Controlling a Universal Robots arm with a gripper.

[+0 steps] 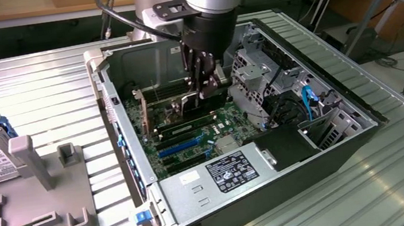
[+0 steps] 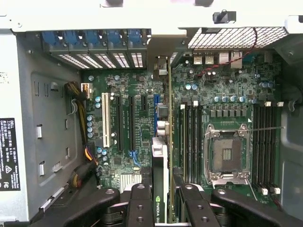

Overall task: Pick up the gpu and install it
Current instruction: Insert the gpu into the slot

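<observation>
Green motherboard [image 2: 142, 156] with white and black slots; blue slot [image 1: 179, 146] at its 6 o'clock. Gpu [image 2: 160, 189] black-faced, green logo, held in black gripper [image 2: 161, 208]. Grey case [image 1: 221, 203], blue clips [image 2: 94, 38], silver ribbed table [image 1: 37, 92].

Open computer case [image 1: 330, 149] on the desk [image 1: 37, 92]; inside it, the tool [image 1: 205, 86] holds the gpu [image 2: 160, 161] upright above the motherboard [image 2: 142, 137].

Open case [image 1: 199, 217] top admits the end effector [image 2: 161, 208]; drive cage [image 1: 259, 71] and memory sticks [image 2: 189, 137] flank the bare slots [image 2: 123, 123].
</observation>
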